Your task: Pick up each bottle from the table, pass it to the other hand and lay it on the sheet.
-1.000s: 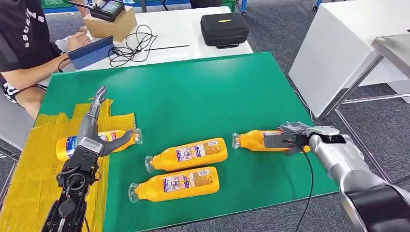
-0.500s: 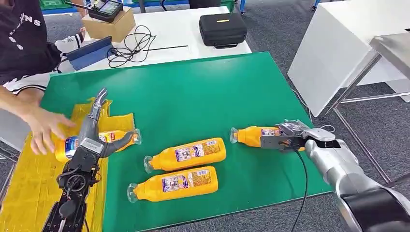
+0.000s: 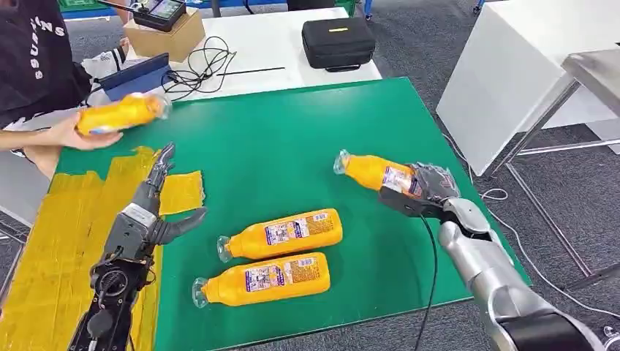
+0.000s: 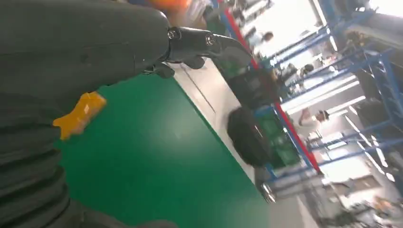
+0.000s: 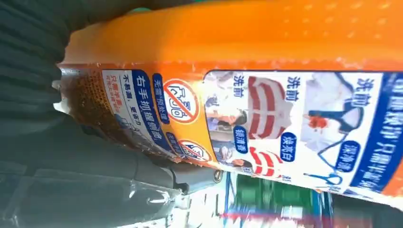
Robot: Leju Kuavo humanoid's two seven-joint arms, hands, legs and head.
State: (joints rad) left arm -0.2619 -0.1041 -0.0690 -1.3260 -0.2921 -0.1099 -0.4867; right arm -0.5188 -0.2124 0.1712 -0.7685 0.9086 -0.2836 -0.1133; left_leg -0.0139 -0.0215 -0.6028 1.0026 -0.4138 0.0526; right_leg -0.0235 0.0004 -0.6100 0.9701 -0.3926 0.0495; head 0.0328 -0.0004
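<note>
Grey carpet floor (image 3: 424,51), white side table (image 3: 504,66), blue racking (image 4: 375,71).

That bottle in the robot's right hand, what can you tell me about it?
The bottle is orange, plastic by its look, with a clear cap and a blue, white and orange printed label carrying Chinese text and washing pictures. The right hand grips its base end, fingers wrapped over the label. It seems lifted off the green mat, tilted, cap end pointing away from the robot and toward its left.

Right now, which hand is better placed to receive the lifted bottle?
The left hand: its fingers are spread and it holds nothing, hovering by the yellow sheet. The right hand already grips that bottle.
</note>
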